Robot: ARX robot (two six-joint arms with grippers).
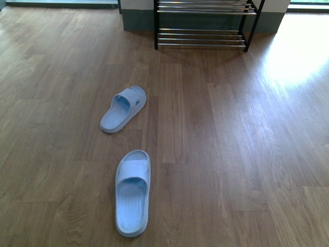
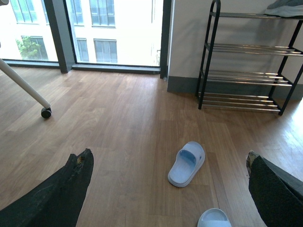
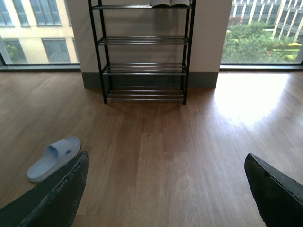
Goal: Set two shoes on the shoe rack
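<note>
Front view: nearer slide (image 1: pixel 132 193) and farther slide (image 1: pixel 123 109) are lying on the floor (image 1: pixel 247 154), well apart from the shoe rack (image 1: pixel 200 35).

Left wrist view: left gripper (image 2: pixel 168 157) is hanging spread, empty.

Right wrist view: right gripper (image 3: pixel 165 158) is gaping likewise.

Risk: a shallow pinch letting a slide slip through the rack.

Left gripper (image 2: pixel 168 158): far slide (image 2: pixel 187 163) on floor (image 2: pixel 118 123) ahead, within jaw span. Near slide (image 2: pixel 214 218) closer in, toward same jaw, partly cut by frame edge. Shoe rack (image 2: pixel 246 75) well beyond both slides, backed against wall (image 2: pixel 189 42). Shoes (image 2: pixel 286 8) on rack's top tier, at end. Right gripper (image 3: pixel 165 158): rack straight ahead, well apart; far slide outside jaw span, near one jaw. Front view: slides one behind other, rack behind them, further right.
</note>
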